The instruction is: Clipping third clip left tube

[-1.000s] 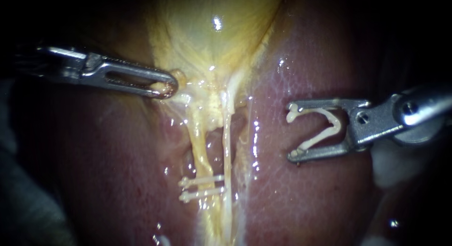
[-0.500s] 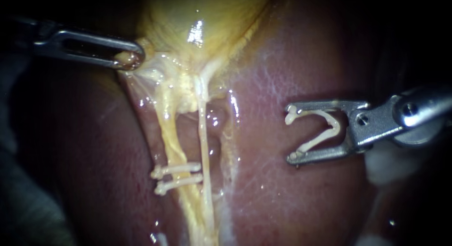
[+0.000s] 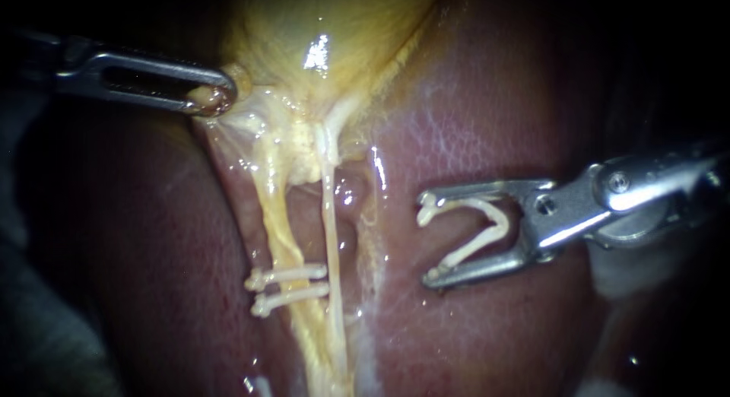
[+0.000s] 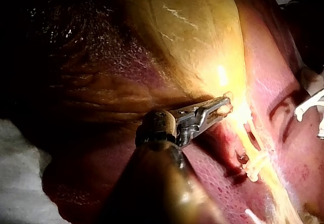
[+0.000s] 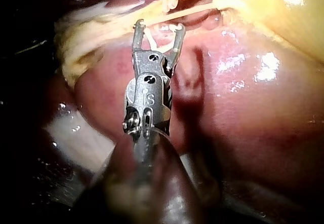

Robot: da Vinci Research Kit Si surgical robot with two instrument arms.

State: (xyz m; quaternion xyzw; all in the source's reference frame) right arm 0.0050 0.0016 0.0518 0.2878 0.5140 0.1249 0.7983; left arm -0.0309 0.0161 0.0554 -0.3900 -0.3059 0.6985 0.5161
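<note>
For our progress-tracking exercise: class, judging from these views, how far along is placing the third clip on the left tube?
Done: two clips already sit across the left tube. In hand: the left instrument grips the gallbladder edge; the right instrument carries an open third clip, off to the side over the liver. Left: bring it around the tube and close it.

Left instrument [image 3: 211,97] shaft vanishes in darkness behind jaws pinching a plainly visible gallbladder fold [image 3: 242,80]. Ahead of them, in the left wrist view, the right instrument [image 3: 426,237] and its loaded clip [image 3: 477,245] are cut off.
</note>
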